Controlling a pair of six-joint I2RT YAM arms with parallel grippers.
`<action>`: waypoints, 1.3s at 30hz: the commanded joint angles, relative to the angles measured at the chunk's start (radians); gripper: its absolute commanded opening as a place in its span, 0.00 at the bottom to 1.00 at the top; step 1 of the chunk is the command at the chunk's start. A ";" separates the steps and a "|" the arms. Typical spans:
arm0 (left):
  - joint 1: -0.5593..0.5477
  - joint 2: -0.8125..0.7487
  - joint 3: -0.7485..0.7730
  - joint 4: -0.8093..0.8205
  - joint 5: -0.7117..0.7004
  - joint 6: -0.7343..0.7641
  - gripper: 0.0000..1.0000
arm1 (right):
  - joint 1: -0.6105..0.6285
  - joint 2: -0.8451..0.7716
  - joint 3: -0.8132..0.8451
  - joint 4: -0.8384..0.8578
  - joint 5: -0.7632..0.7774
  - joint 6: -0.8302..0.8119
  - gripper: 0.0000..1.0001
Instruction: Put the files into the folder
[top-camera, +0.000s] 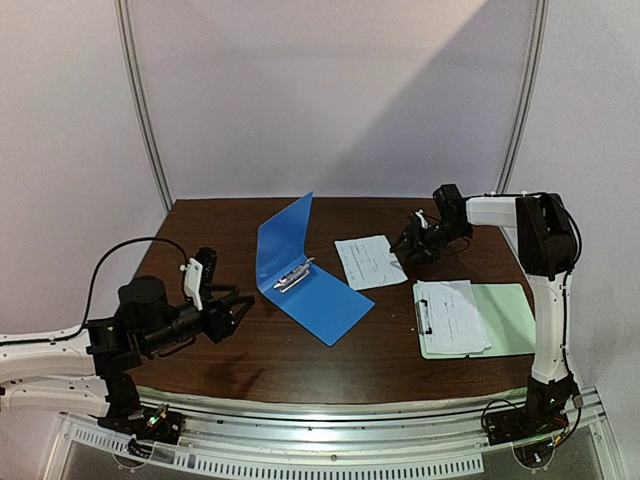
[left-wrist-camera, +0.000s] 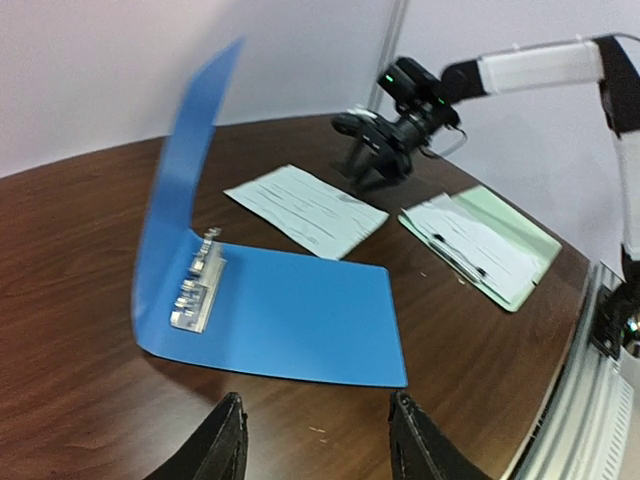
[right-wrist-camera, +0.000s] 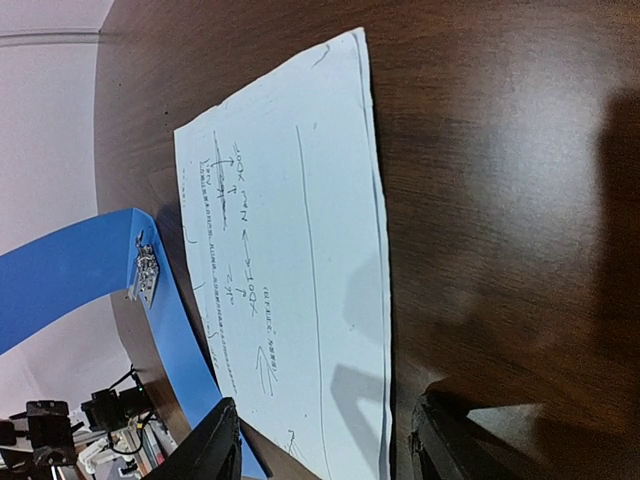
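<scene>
- While the left gripper (top-camera: 232, 312) hovers open and empty, the folder (top-camera: 325, 300) lies just right of it: one cover flat, one upright, long axis diagonal, far-left to near-right.
- Loose sheet (top-camera: 368, 262), mid-table: thin, floppy, probably slippery; pinch an edge. Long axis roughly near-to-far.
- Right gripper (top-camera: 405, 247) hangs parted, empty, beside its right edge.
- Second sheet (top-camera: 452, 315) rests on the green clipboard (top-camera: 510, 320).

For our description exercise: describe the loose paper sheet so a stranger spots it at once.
On the brown table, look between the open blue folder and the green clipboard. The white sheet there lies bare on the wood; the other paper is clipped down.
</scene>
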 joint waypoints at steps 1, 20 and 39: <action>-0.081 0.122 0.075 0.000 0.027 -0.001 0.49 | -0.001 -0.024 -0.030 -0.047 0.100 -0.001 0.57; -0.090 1.223 1.115 -0.278 0.017 -0.105 0.58 | 0.007 -0.066 -0.057 -0.019 0.214 0.013 0.61; 0.101 1.589 1.448 -0.399 0.156 -0.267 0.61 | 0.001 -0.008 -0.028 0.059 0.225 0.048 0.65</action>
